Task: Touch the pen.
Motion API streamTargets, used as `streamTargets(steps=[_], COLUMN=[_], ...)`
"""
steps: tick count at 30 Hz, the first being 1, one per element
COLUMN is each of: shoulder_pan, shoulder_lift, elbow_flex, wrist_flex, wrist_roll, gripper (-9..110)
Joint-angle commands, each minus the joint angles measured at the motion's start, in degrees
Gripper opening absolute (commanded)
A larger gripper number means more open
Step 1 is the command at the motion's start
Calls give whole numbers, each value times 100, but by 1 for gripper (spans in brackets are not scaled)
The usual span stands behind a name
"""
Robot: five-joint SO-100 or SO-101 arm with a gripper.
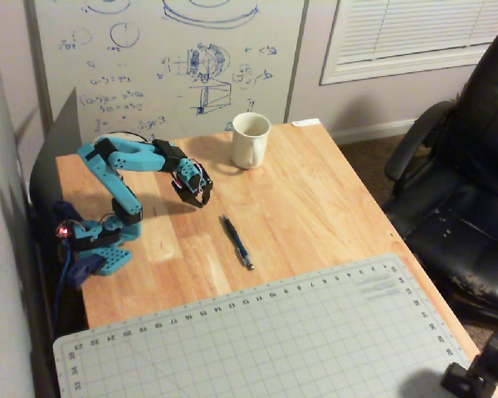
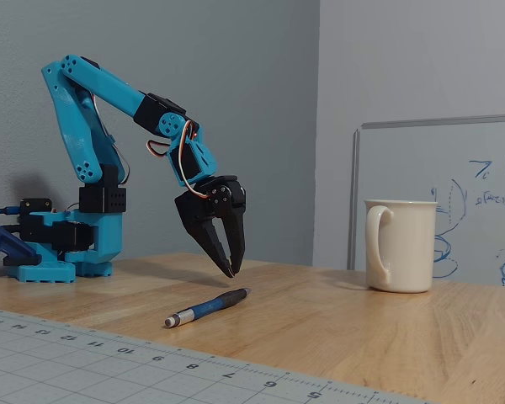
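Note:
The pen (image 1: 236, 241) is thin and dark blue with a silvery tip. It lies flat on the wooden table near the cutting mat, and also shows in the fixed view (image 2: 209, 307). My gripper (image 1: 201, 199) is black on a blue arm and points down. In the fixed view the gripper (image 2: 234, 272) hangs a little above the table, just behind the pen's dark end and apart from it. Its jaws meet at the tips and hold nothing.
A white mug (image 1: 250, 139) stands at the table's far edge, right of the gripper in the fixed view (image 2: 400, 245). A grey cutting mat (image 1: 257, 340) covers the table's near part. The arm's base (image 1: 95, 240) sits at the left edge. A black chair (image 1: 465, 191) stands at the right.

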Motion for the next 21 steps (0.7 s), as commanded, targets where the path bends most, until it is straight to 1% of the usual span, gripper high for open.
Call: streamTargets(steps=[1,21], shoulder_pan=[-26,-70], shoulder_lift=[7690,7699], elbow_flex=[3208,3217], wrist_flex=[3524,3524], wrist_roll=[-53,18], gripper=[1,1])
